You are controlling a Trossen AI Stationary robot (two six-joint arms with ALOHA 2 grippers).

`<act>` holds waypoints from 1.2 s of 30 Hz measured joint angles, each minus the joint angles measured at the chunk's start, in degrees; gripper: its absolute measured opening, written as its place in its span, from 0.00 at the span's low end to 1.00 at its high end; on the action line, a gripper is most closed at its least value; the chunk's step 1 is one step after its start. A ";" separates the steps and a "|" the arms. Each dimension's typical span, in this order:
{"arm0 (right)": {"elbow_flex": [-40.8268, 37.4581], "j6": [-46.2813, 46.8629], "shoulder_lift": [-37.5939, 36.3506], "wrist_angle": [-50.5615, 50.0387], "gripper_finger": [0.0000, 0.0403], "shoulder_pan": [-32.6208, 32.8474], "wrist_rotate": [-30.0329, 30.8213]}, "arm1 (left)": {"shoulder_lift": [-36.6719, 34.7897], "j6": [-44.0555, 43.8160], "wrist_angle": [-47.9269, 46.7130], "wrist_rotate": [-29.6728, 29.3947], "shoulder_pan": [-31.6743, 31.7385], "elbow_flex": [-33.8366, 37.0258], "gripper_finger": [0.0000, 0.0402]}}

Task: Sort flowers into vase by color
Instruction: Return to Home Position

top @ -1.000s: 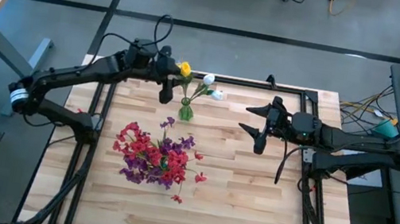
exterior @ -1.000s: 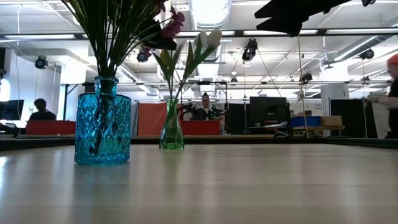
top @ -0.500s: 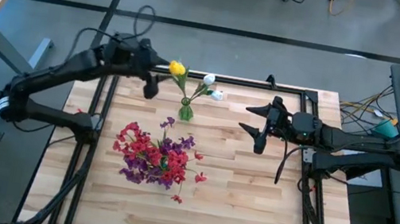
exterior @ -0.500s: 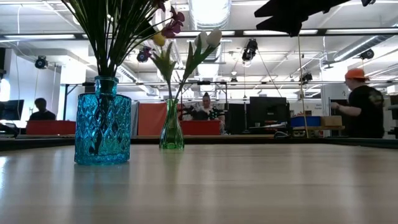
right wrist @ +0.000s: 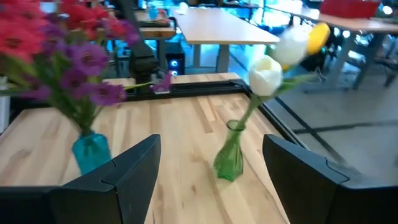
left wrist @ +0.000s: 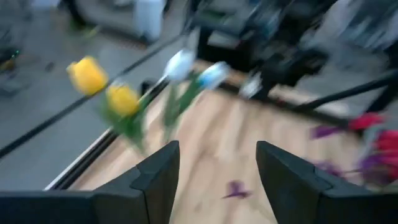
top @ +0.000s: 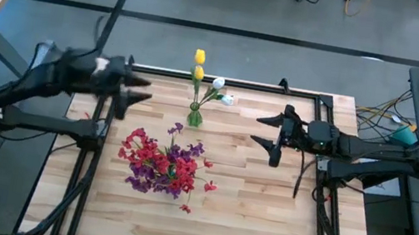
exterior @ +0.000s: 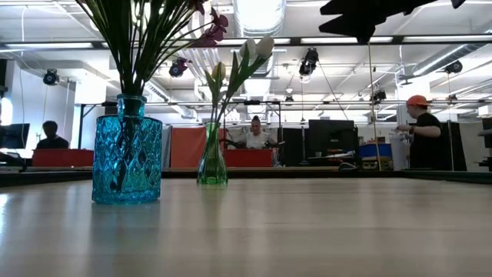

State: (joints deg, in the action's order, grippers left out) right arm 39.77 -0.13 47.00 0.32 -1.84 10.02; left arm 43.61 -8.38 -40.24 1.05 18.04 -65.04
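Observation:
A slim green glass vase (top: 194, 118) stands near the table's far edge and holds two yellow buds (top: 198, 72) and two white buds (top: 218, 83) on green stems. Nearer the table's middle, a blue cut-glass vase (exterior: 127, 150) holds the red and purple clusters (top: 158, 163). My left gripper (top: 139, 94) is open, left of the green vase and well apart from it; its wrist view shows the yellow buds (left wrist: 87, 74) beyond empty fingers. Open too, my right gripper (top: 260, 129) hovers right of the green vase (right wrist: 230, 158), facing both vases.
The wooden tabletop (top: 262, 210) has a black frame rail (top: 281, 90) along its far edge. A few red blooms lean out from the blue vase. Beyond the table a person in an orange cap (exterior: 419, 135) stands among desks and monitors.
My left gripper has drawn back from the green vase toward the table's left edge. The yellow buds that were beside its fingers now stand free and upright in the green vase. In the room behind, a person has walked in from the right.

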 joint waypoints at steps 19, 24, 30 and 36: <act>0.15 -5.65 -6.45 -1.70 0.54 18.49 0.07 | 1.03 -4.74 17.86 -46.94 -60.57 12.92 0.38; -2.30 -7.83 -8.71 -0.88 0.52 21.92 0.57 | 5.26 -4.68 17.64 -64.78 -75.97 14.82 0.35; -4.75 -6.18 -15.02 -0.90 0.52 22.24 0.67 | 4.88 -2.44 17.75 -86.43 -96.44 10.63 0.33; -9.42 -6.46 -20.23 -0.92 0.52 22.24 0.46 | 4.63 -1.69 16.64 -91.19 -109.79 9.76 0.31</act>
State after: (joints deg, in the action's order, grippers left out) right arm 30.34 -6.59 26.77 -0.60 20.40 10.48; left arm 48.24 -10.07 -23.60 -90.14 -91.76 -55.28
